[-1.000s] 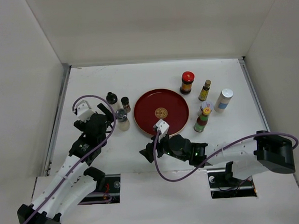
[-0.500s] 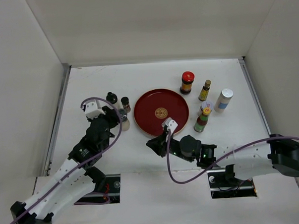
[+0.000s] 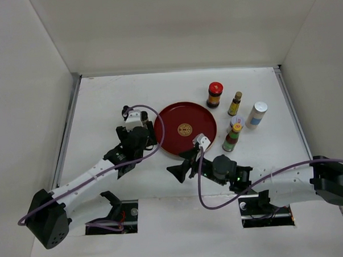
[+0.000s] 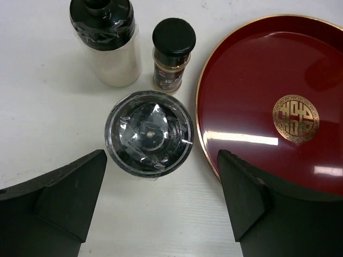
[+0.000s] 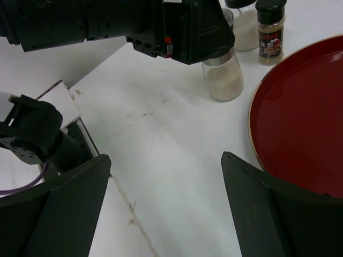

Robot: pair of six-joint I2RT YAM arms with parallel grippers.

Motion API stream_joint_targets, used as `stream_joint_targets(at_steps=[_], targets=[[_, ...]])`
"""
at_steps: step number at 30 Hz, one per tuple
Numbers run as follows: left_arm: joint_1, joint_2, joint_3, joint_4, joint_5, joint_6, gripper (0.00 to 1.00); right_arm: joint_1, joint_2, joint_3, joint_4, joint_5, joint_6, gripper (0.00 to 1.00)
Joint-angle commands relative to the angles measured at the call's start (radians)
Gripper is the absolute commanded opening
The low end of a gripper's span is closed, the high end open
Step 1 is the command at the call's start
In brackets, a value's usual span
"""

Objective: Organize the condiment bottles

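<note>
We log the tray (image 3: 170, 122) bare: five bottles (image 3: 235, 103) stand on the desk (image 3: 102, 97) between its 1 and 4 o'clock, three more at 9 o'clock, left jaws wide above the shaker (image 4: 148, 133) there, right jaws wide and empty at 6 o'clock, so we judge sorting barely begun.

Wide-spread gripper (image 4: 162, 154) above a seemingly plastic-wrapped shaker (image 4: 148, 133) beside the red tray (image 4: 241, 69).

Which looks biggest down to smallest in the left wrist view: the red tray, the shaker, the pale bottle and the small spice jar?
1. red tray, though cropped.
2. shaker and pale bottle: about alike; the shaker sits nearer the camera, the bottle is cropped, so unranked.
3. small spice jar.
</note>
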Motion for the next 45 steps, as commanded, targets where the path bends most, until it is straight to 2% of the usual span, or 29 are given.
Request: stream_joint_targets(at_steps=[1, 7, 13, 15, 18, 21, 23, 25, 28, 30, 32, 38, 45], targets=[[0.003, 0.029, 0.051, 0.055, -0.047, 0.031, 0.85, -0.003, 0.018, 0.019, 0.073, -0.018, -0.003, 0.91], [0.042, 0.135, 0.063, 0.165, -0.07, 0.096, 0.84, -0.003, 0.02, 0.013, 0.075, -0.032, -0.003, 0.92], [0.087, 0.19, 0.066, 0.233, -0.057, 0.11, 0.73, -0.023, 0.011, -0.006, 0.101, -0.084, -0.001, 0.91], [0.088, 0.19, 0.063, 0.25, -0.063, 0.111, 0.66, -0.026, 0.014, -0.009, 0.106, -0.088, 0.001, 0.91], [0.087, 0.167, 0.06, 0.262, -0.06, 0.114, 0.43, -0.033, 0.02, -0.01, 0.109, -0.105, 0.002, 0.91], [0.069, 0.109, 0.085, 0.238, -0.067, 0.126, 0.33, -0.033, 0.011, -0.01, 0.112, -0.111, 0.001, 0.9], [0.056, 0.055, 0.12, 0.216, -0.073, 0.137, 0.31, -0.038, 0.012, -0.018, 0.124, -0.118, 0.008, 0.83], [0.035, 0.021, 0.16, 0.217, -0.072, 0.152, 0.31, -0.056, 0.003, -0.022, 0.121, -0.104, 0.01, 0.68], [0.007, 0.053, 0.242, 0.24, -0.043, 0.156, 0.31, -0.078, -0.03, -0.042, 0.126, -0.076, 0.016, 0.4], [-0.005, 0.114, 0.298, 0.257, -0.008, 0.157, 0.31, -0.101, -0.064, -0.058, 0.127, -0.065, 0.028, 0.29], [-0.014, 0.2, 0.342, 0.302, 0.029, 0.156, 0.31, -0.11, -0.113, -0.076, 0.126, -0.059, 0.036, 0.27], [0.003, 0.44, 0.463, 0.415, 0.112, 0.157, 0.31, -0.153, -0.227, -0.13, 0.126, 0.014, 0.042, 0.32], [0.029, 0.656, 0.6, 0.451, 0.169, 0.174, 0.31, -0.207, -0.276, -0.151, 0.101, 0.028, 0.068, 0.35]])
